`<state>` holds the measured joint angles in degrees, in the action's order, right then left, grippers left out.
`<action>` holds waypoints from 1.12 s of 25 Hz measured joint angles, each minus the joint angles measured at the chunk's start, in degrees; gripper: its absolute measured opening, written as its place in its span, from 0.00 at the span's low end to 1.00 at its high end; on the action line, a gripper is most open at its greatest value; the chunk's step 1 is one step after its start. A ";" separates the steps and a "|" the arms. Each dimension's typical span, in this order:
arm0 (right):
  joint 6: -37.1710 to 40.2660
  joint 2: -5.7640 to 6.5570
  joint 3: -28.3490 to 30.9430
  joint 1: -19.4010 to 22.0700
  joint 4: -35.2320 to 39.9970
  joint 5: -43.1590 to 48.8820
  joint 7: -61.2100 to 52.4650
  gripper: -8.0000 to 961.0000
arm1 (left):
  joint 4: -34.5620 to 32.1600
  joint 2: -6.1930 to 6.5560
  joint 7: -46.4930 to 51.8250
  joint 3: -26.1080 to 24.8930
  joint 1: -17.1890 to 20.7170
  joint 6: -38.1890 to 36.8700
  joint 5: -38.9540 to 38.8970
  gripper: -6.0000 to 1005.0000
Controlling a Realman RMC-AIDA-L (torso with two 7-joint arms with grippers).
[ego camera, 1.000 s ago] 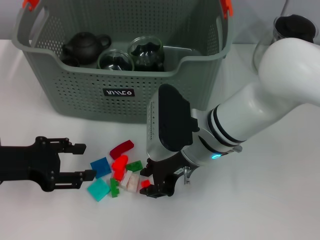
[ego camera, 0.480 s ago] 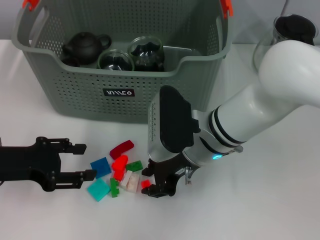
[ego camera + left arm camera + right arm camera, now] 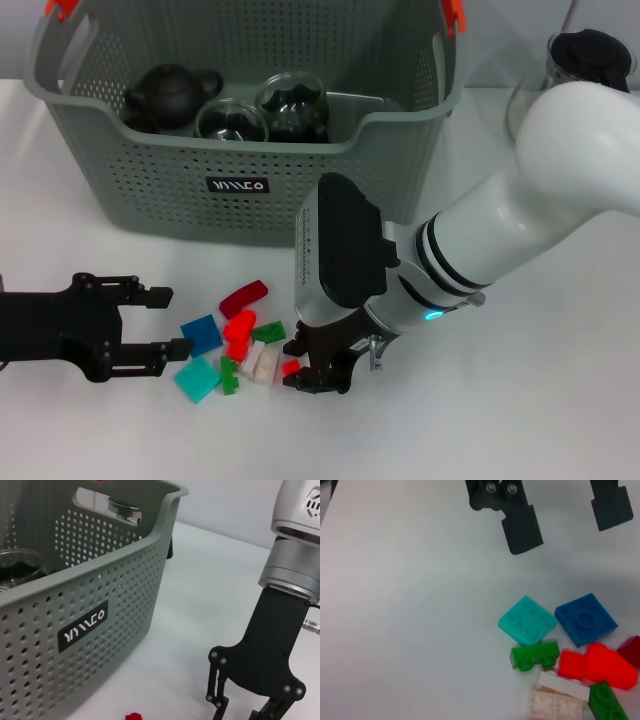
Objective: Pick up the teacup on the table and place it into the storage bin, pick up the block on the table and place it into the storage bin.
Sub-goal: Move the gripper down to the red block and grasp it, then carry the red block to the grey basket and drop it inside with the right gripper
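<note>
**Right gripper down on a small red block beside the block pile**

Right gripper (image 3: 312,372), black fingers pointing at the white table (image 3: 520,420), low at the right edge of the toy-brick pile, in front of the bin. Small bright red plastic block (image 3: 290,368) sits between the fingertips, not yet pinched; contact with the table not clear. Left gripper (image 3: 158,321), black, well to the left of the pile, fingers spread apart, nothing between them, idle above the table.

Large grey-green perforated plastic storage bin (image 3: 250,180) at the back of the table, orange handle clips, small black label on the front wall. Inside: dark round teapot (image 3: 170,95), two glass teacups (image 3: 232,120) side by side with dark contents.

Pile in front of the bin: dark red curved brick (image 3: 243,296), blue square flat brick (image 3: 201,333), teal square flat brick (image 3: 196,378), bright red sloped brick (image 3: 239,330), green studded brick (image 3: 268,332), small green brick (image 3: 229,375), pale translucent pinkish-white brick (image 3: 260,363). Bricks touching or just beside each other. Glass teapot with black lid (image 3: 585,60) at the far right, outside the bin.
</note>
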<state>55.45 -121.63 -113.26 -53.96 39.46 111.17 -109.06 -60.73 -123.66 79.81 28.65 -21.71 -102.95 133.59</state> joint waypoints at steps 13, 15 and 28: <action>0.01 -0.10 -0.34 -0.18 -0.01 -0.09 -0.01 0.33 | 0.00 0.00 0.00 0.00 0.00 0.60 0.00 0.70; 0.01 -0.12 -0.45 -0.18 -0.04 -0.08 -0.01 0.32 | -0.01 0.00 0.00 0.00 0.00 0.60 0.00 0.70; 0.21 0.11 -0.56 -0.40 0.13 -0.08 -0.44 0.21 | -0.01 0.02 0.00 0.00 -0.03 0.55 0.00 0.70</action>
<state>55.66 -121.52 -113.82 -54.36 39.59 111.10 -109.50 -60.74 -123.64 79.80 28.65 -21.74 -102.40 133.59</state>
